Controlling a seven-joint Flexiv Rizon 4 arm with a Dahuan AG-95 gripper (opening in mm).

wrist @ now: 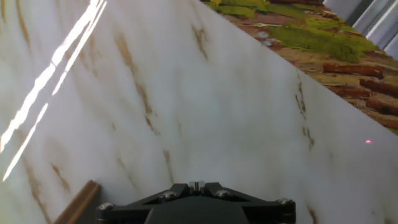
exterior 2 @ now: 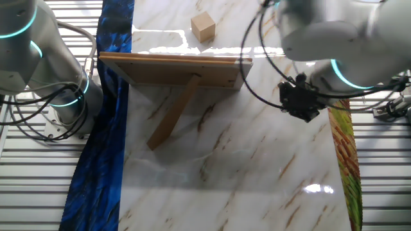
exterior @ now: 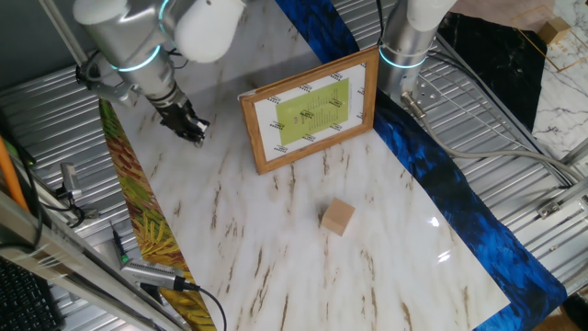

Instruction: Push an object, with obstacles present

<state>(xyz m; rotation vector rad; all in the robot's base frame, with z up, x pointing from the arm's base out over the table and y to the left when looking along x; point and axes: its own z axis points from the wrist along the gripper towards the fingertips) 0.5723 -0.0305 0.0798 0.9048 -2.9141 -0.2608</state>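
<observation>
One fixed view | cube [exterior: 337, 218]: small, pale tan, plain | fingers [exterior: 195, 131]: shut

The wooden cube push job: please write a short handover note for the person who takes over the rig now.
End effector: low over the marble table, holding nothing; shut.
Wooden cube: alone on the marble, on the printed side of the picture frame, apart from it.
Picture frame: upright on its prop leg; the end effector is off one end of it, away from the cube.
Done: no contact with the cube.
Left: reach the cube, push it, probably steering clear of the frame.
</observation>
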